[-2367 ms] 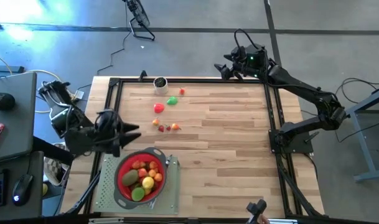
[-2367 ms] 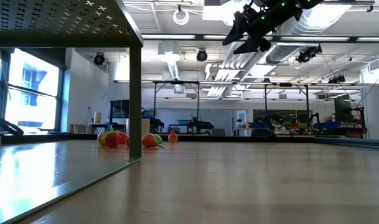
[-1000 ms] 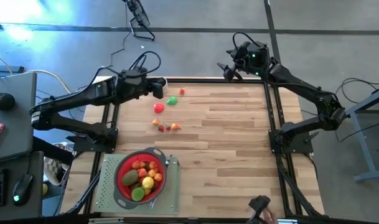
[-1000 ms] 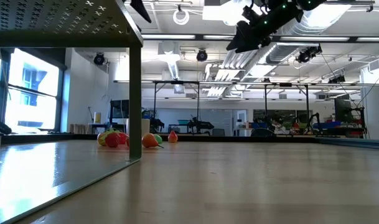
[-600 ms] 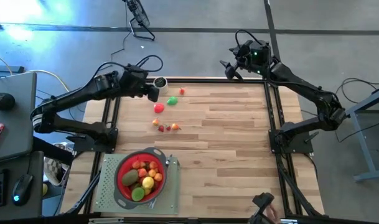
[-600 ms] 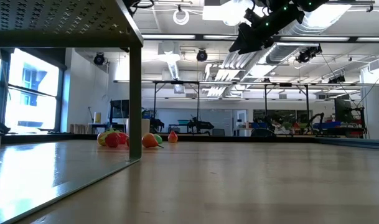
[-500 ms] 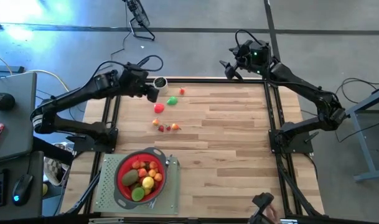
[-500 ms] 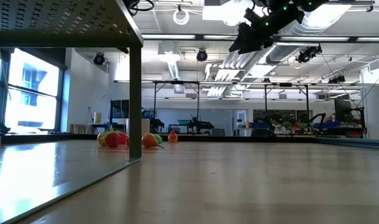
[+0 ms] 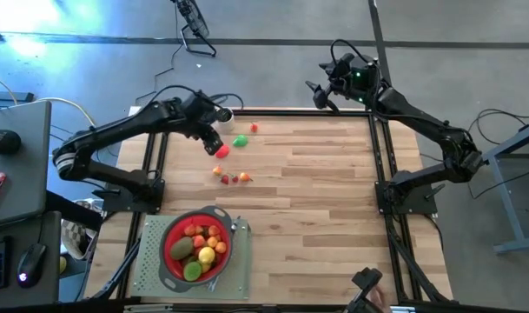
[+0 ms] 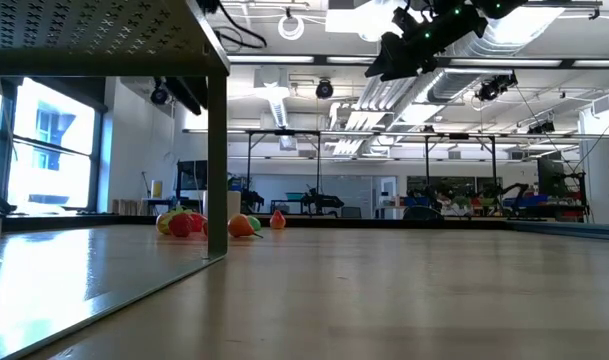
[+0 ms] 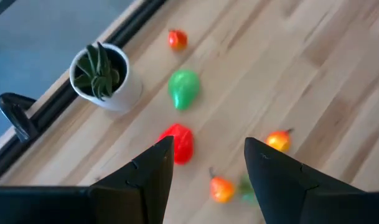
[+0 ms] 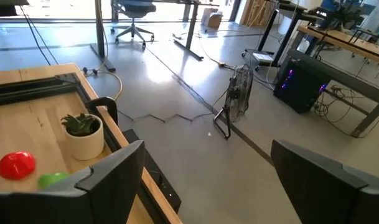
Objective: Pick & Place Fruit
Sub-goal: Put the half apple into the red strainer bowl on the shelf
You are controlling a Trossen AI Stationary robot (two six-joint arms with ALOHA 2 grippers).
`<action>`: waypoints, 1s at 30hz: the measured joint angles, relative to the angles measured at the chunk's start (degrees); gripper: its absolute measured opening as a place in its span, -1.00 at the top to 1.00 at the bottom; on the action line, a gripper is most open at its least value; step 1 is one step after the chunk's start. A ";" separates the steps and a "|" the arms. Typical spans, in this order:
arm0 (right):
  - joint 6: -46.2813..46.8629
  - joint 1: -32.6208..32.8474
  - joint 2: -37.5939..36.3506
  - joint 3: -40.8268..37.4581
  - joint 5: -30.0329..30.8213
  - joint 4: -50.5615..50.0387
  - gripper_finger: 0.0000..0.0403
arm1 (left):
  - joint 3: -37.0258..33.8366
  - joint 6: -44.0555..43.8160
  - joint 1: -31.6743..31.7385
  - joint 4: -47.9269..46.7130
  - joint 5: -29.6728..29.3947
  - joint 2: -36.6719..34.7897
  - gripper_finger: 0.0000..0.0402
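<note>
The left gripper (image 9: 214,142) hung empty, jaws apart, over loose fruit (image 9: 232,177) at the table's far-left end. Several pieces already sat in the red strainer (image 9: 166,255); a handful remained. The right gripper (image 9: 321,94) waited wide open beyond the far edge.

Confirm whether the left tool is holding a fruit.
No: the left tool is open and empty above the small red toy fruit.

one camera hangs above me, looking straight down on the whole table (image 9: 316,191). another sits at tabletop level, facing across the wood into the room. my left wrist camera looks closely down past my fingers (image 11: 145,180); my right wrist one faces off the far edge. both wrist cameras share the potted plant (image 11: 102,71) (image 12: 83,132).
</note>
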 joint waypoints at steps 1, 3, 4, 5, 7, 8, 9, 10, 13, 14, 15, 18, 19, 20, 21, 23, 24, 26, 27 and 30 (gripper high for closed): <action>0.00 0.00 0.00 0.01 0.00 0.04 -0.69 | 0.00 1.27 0.00 -0.47 -0.03 0.99 0.06; 0.02 0.00 0.00 0.00 0.00 -0.03 -0.69 | 0.00 3.01 0.00 -1.07 -0.19 2.92 0.06; 0.03 0.00 0.00 0.01 0.00 -0.15 -0.69 | 0.00 3.62 0.00 -0.75 -0.41 3.93 0.06; 0.31 0.00 0.00 0.01 0.00 -0.33 -0.69 | 0.00 4.52 0.00 -0.86 -0.68 4.87 0.06; 1.53 0.00 0.00 0.01 0.01 -0.52 -0.69 | 0.00 6.24 0.00 -1.03 -1.66 6.44 0.06; 2.17 0.00 0.02 0.01 0.00 -0.78 -0.69 | 0.00 6.88 0.00 -1.02 -2.06 7.30 0.06; 2.62 0.00 0.02 0.00 0.00 -0.90 -0.69 | 0.00 7.21 0.00 -1.19 -2.41 8.17 0.06; 2.85 0.00 0.04 0.01 0.01 -0.97 -0.69 | 0.00 7.24 0.00 -1.39 -2.59 9.05 0.06; 2.89 0.00 0.04 0.01 0.02 -1.31 -0.69 | 0.00 7.23 0.00 -1.70 -2.58 11.20 0.06; 2.89 0.00 0.04 0.01 0.02 -1.32 -0.69 | 0.00 7.25 0.00 -1.83 -2.59 11.90 0.06; 2.89 0.00 0.04 0.01 0.02 -1.32 -0.69 | 0.00 7.23 0.00 -1.94 -2.52 12.57 0.06; 2.89 0.00 0.04 0.01 0.03 -1.30 -0.69 | 0.00 7.23 0.00 -1.98 -1.98 14.25 0.06; 2.92 0.00 0.04 0.01 0.09 -1.31 -0.69 | 0.00 7.23 -0.02 -2.02 -1.97 14.86 0.06; 2.93 0.00 0.04 0.01 0.23 -1.30 -0.69 | 0.00 7.23 -0.02 -2.02 -1.97 15.54 0.06; 2.95 0.00 0.04 -0.01 0.24 -1.30 -0.69 | 0.00 7.31 -0.02 -2.06 -1.91 16.22 0.06; 2.97 0.00 0.04 0.01 0.24 -1.30 -0.69 | 0.00 8.16 -0.02 -2.73 -1.69 17.54 0.06; 2.97 0.00 0.04 -0.01 0.24 -1.30 -0.69 | 0.00 8.84 -0.02 -3.11 -1.66 18.14 0.06; 2.97 0.00 0.04 -0.01 0.24 -1.30 -0.69 | 0.00 10.03 -0.02 -3.98 -1.66 19.39 0.06; 2.99 0.00 0.04 0.01 0.24 -1.30 -0.69 | 0.00 10.15 -0.02 -3.97 -1.64 19.96 0.06; 2.98 0.00 0.07 0.01 0.24 -1.28 -0.69 | 0.00 10.07 -0.02 -3.88 -1.16 21.33 0.06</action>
